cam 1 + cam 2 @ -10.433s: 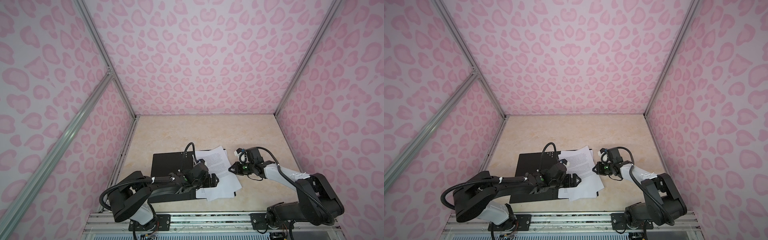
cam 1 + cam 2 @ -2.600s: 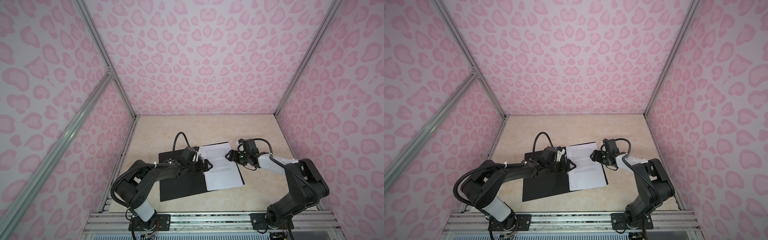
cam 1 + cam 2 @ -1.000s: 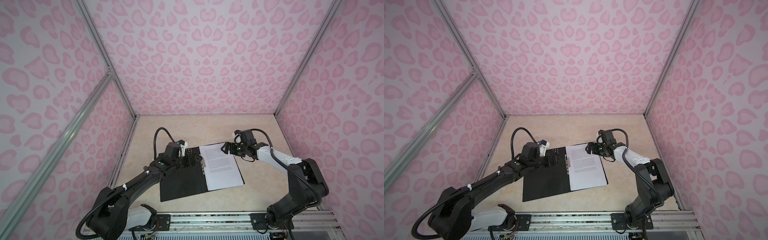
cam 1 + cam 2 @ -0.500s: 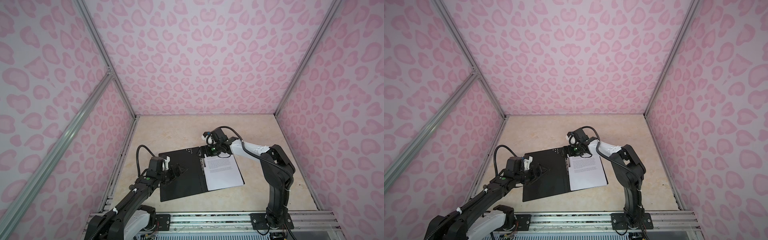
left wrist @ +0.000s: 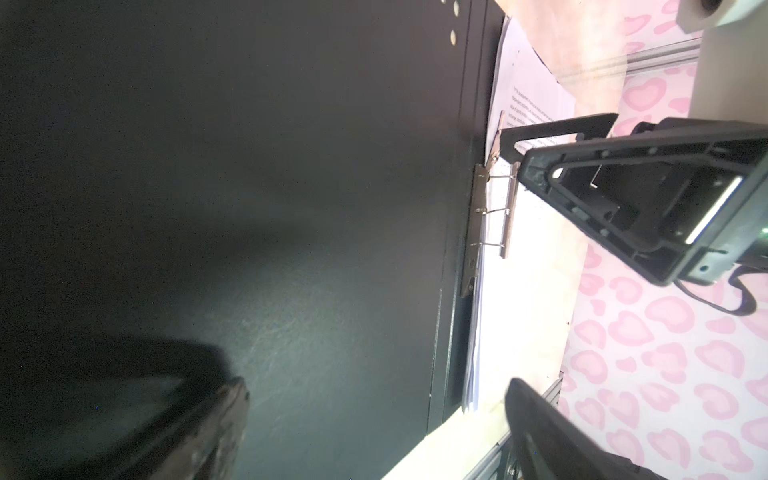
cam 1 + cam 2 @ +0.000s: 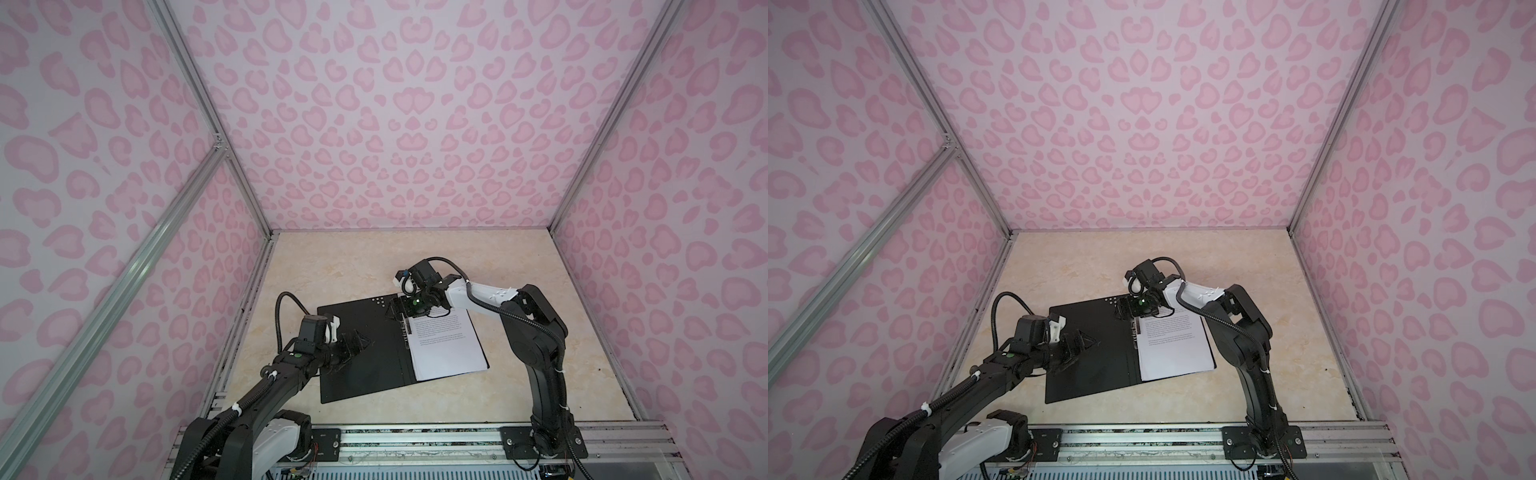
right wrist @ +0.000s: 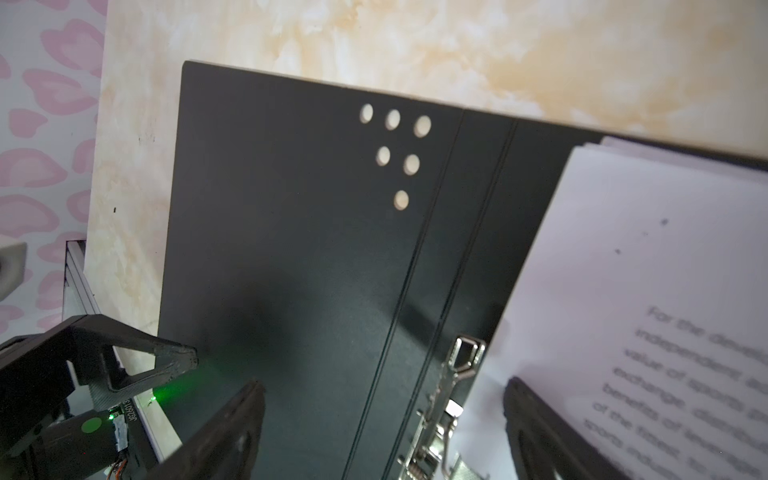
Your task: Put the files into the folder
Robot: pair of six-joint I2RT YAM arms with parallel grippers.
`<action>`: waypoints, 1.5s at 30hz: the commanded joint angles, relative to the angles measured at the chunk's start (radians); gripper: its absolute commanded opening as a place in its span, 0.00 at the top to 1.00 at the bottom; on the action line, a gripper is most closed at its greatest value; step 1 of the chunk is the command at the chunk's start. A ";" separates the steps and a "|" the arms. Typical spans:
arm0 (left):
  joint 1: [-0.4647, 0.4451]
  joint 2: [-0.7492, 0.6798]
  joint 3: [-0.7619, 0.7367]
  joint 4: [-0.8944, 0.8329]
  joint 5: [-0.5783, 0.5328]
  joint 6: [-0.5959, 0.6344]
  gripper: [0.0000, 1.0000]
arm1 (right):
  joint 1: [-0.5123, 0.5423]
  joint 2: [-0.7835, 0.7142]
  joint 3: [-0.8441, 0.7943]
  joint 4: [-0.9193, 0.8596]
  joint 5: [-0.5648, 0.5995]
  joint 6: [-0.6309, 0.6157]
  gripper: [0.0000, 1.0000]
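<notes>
Printed sheets (image 6: 446,349) lie stacked on the right half of the open black folder (image 6: 361,357), edge at the metal clip (image 5: 505,216); the right gripper (image 6: 397,311), astride that clip, and the left gripper (image 6: 356,347), over the bare cover, both stand wide and empty; clamping and closing appear outstanding.

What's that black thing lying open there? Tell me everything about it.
The folder lies open and flat on the marbled table, matte black inside, thin. Creases mark its spine; six small holes pierce the left leaf's far corner. A metal clip beside the spine meets printed sheets covering the right leaf.
</notes>
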 commanded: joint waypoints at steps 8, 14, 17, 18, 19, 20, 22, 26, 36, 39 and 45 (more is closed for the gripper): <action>0.003 -0.003 0.008 0.010 -0.004 0.013 0.02 | 0.004 0.045 0.026 -0.004 -0.035 0.023 0.11; 0.004 -0.005 0.008 0.008 -0.006 0.014 0.02 | 0.006 0.067 0.054 0.010 -0.061 0.042 0.13; 0.004 -0.003 0.008 0.008 -0.007 0.015 0.02 | 0.012 0.061 0.063 0.006 -0.060 0.039 0.14; 0.005 -0.004 0.008 0.008 -0.007 0.014 0.02 | 0.012 0.057 0.063 0.006 -0.062 0.039 0.14; 0.005 -0.003 0.008 0.007 -0.009 0.014 0.02 | 0.012 0.054 0.064 0.007 -0.064 0.039 0.14; 0.006 -0.003 0.009 0.008 -0.008 0.014 0.02 | 0.012 0.048 0.065 0.006 -0.065 0.040 0.14; 0.006 0.000 0.011 0.008 -0.006 0.016 0.02 | 0.013 0.037 0.065 0.004 -0.067 0.036 0.15; 0.006 0.003 0.010 0.009 -0.007 0.016 0.02 | 0.019 0.013 0.063 -0.001 -0.070 0.037 0.15; 0.009 -0.016 0.011 0.006 0.011 0.010 0.02 | 0.032 -0.139 -0.142 0.112 -0.094 0.107 0.16; 0.009 -0.023 0.011 0.006 0.016 0.007 0.02 | 0.033 -0.211 -0.237 0.145 -0.080 0.120 0.16; 0.012 -0.029 0.014 0.034 0.062 -0.023 0.02 | 0.033 -0.281 -0.298 0.162 -0.077 0.129 0.16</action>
